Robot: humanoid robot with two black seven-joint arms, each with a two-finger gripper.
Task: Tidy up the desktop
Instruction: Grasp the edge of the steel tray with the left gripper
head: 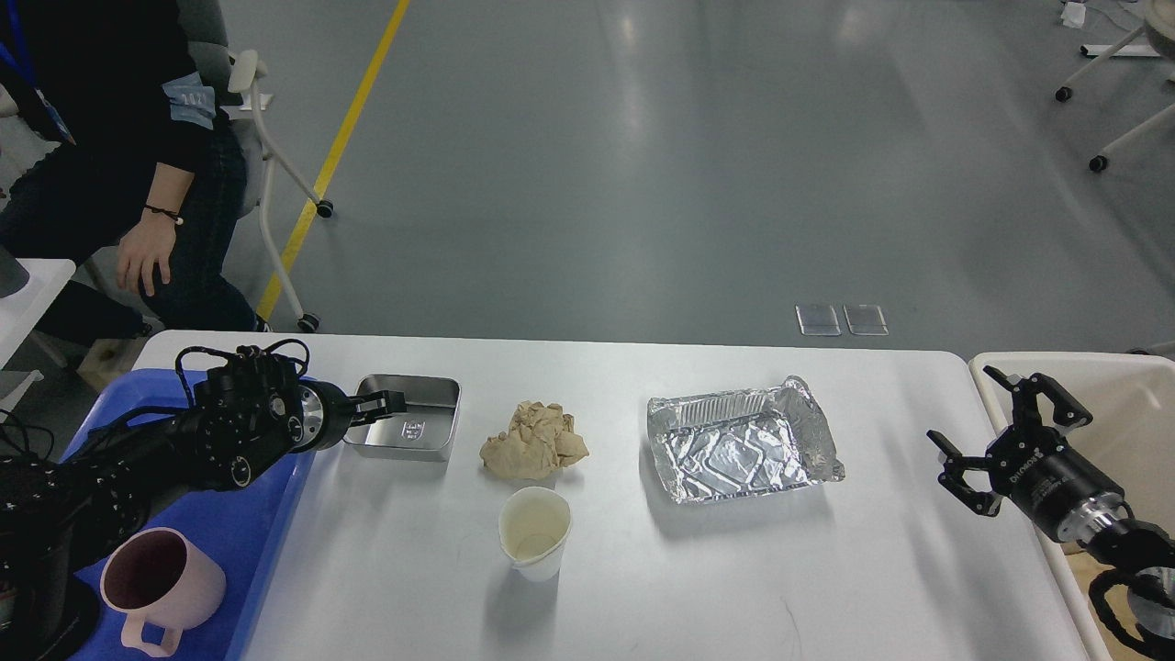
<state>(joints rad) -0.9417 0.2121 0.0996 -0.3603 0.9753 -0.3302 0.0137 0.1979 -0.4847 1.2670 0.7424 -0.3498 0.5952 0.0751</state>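
The white desktop [734,588] carries a small steel tin [413,431], a crumpled brown paper ball [534,441], a white paper cup [535,532] standing upright, and a crumpled foil tray [739,450]. My left gripper [381,402] sits at the tin's left rim, its dark fingers reaching just over the wall. I cannot tell whether they pinch the wall. My right gripper [975,413] is open and empty above the desktop's right edge, well clear of the foil tray.
A blue tray [239,514] at the left edge holds a pink mug [161,583]. A cream bin [1129,395] stands off the right edge. A seated person [119,184] and a chair are beyond the far left corner.
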